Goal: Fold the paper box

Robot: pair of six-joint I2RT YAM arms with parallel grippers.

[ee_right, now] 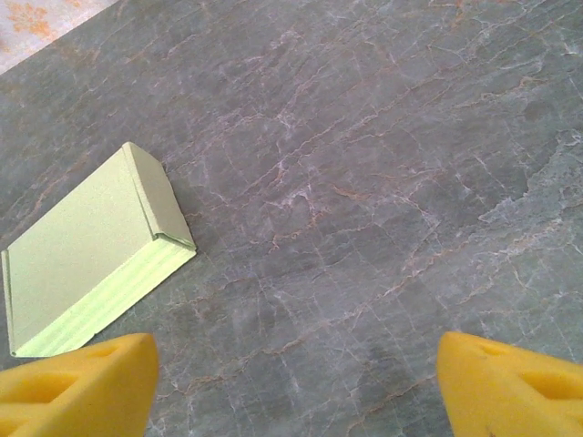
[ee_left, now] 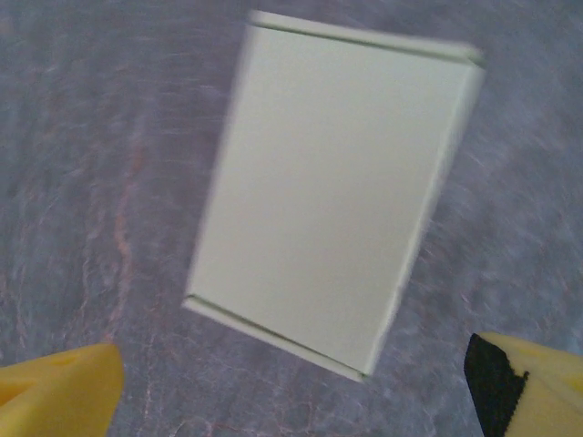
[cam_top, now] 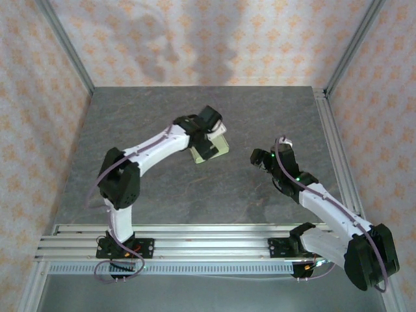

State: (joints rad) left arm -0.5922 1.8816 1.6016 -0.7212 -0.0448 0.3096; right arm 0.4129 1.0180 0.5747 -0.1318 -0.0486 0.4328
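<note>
The paper box (cam_top: 221,146) is a small, flat, closed rectangular box of pale yellow-green card, lying on the grey marble-look table (cam_top: 162,188) a little behind the middle. My left gripper (cam_top: 207,148) hovers right over the paper box (ee_left: 332,191). Its yellow fingertips (ee_left: 55,391) stand wide apart at the bottom corners of the left wrist view, open, with nothing between them. My right gripper (cam_top: 258,158) is off to the box's right, above bare table. It is open (ee_right: 296,387), and the paper box (ee_right: 91,255) lies to the left of its fingertips (ee_right: 77,387), apart from them.
Aluminium rails (cam_top: 195,237) carrying both arm bases run along the near edge. A metal frame rail (cam_top: 335,149) borders the table's right side. Patterned walls (cam_top: 195,39) close off the back and both sides. Bare tabletop lies between the box and the bases.
</note>
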